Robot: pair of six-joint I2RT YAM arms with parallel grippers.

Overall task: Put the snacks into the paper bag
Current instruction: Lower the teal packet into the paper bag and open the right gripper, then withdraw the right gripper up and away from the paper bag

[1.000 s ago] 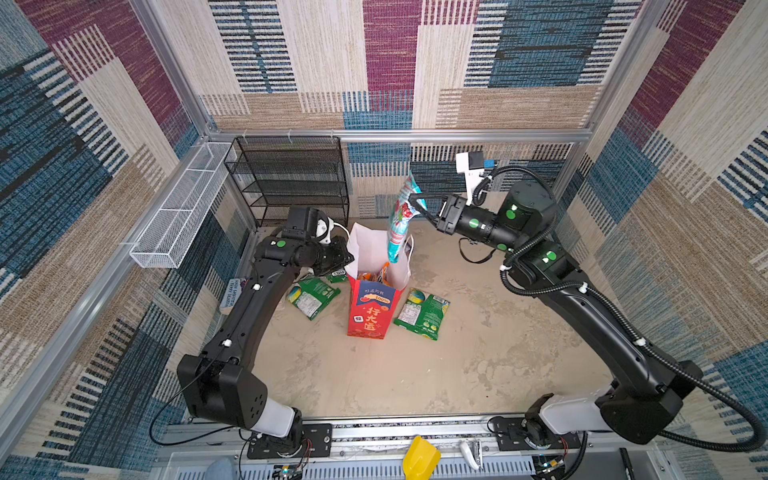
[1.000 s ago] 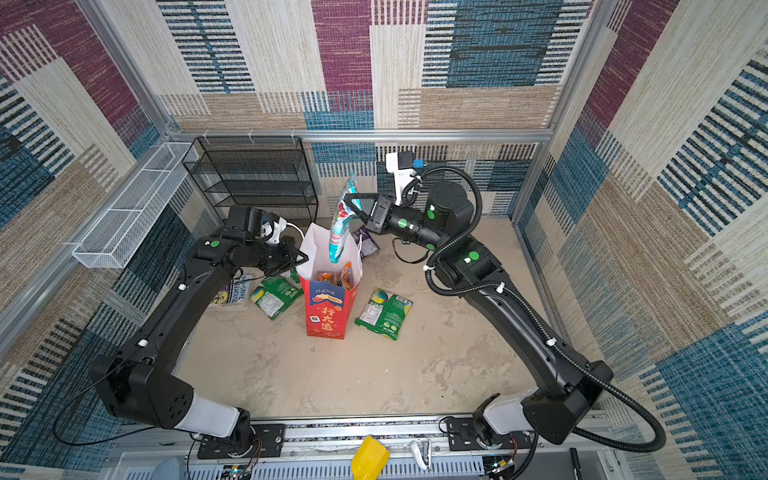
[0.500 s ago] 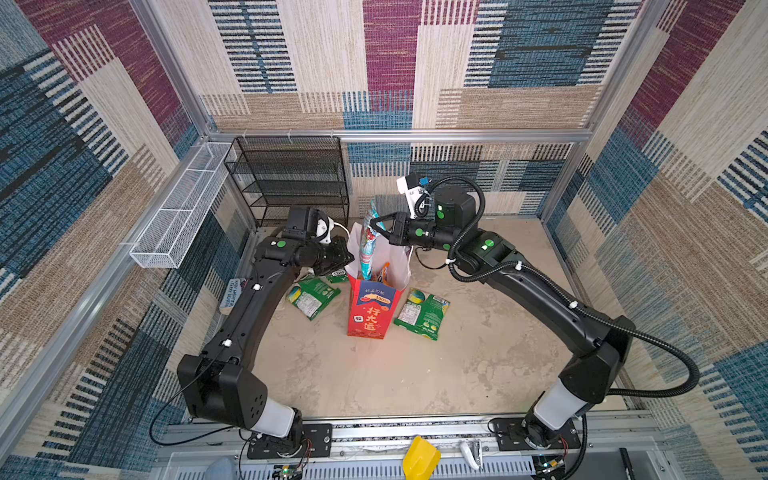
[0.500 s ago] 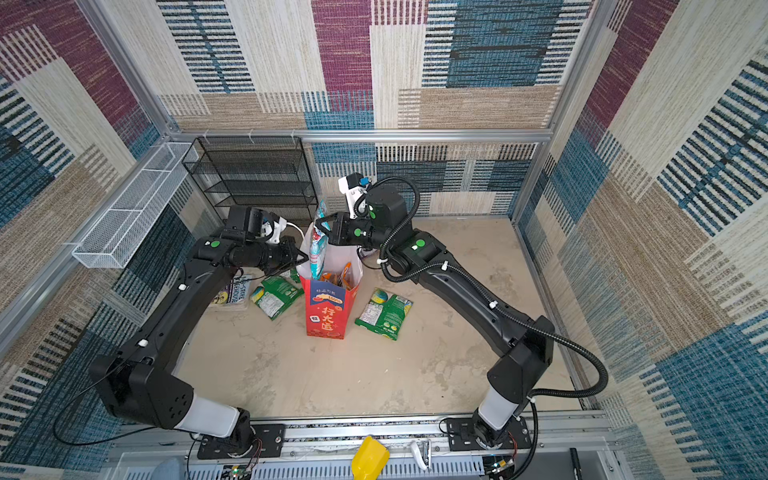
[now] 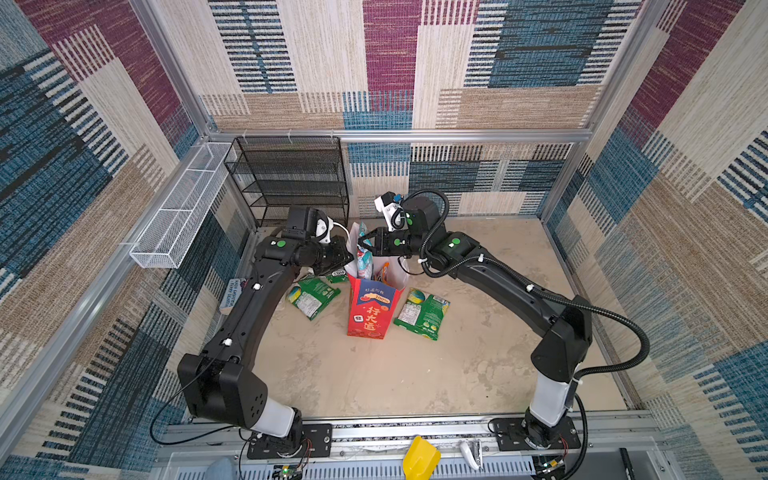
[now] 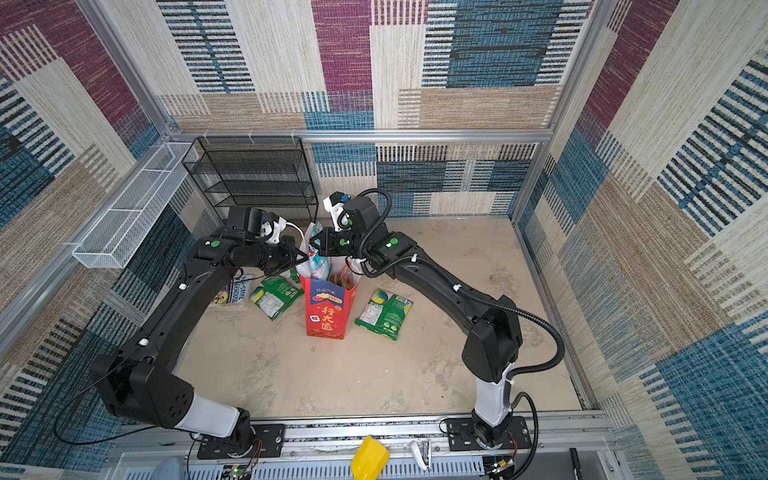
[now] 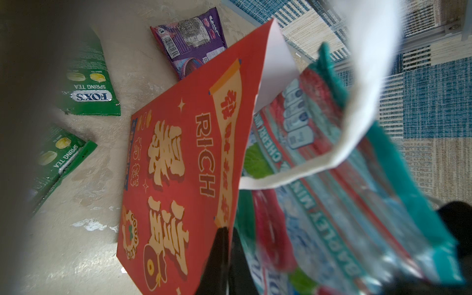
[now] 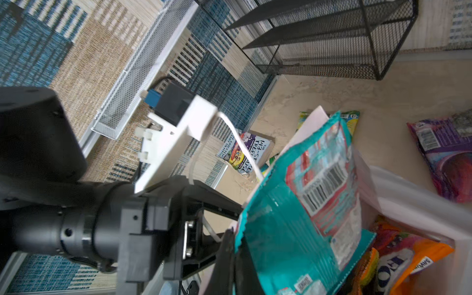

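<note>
The right jaws, clamped on the teal pouch (image 5: 365, 261), had just swung it from 2 o'clock into the mouth of the paper bag (image 5: 370, 316), its 9 o'clock rim pinched by the left jaws, so release seemed next.

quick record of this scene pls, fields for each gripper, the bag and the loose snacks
left gripper: shut on the paper bag rim
right gripper: shut on teal pouch, lower end inside the bag mouth
paper bag: upright, orange pouch inside
on floor: green pouch left of bag, green pouch right of bag, purple pouch
book: on floor by left wall
</note>
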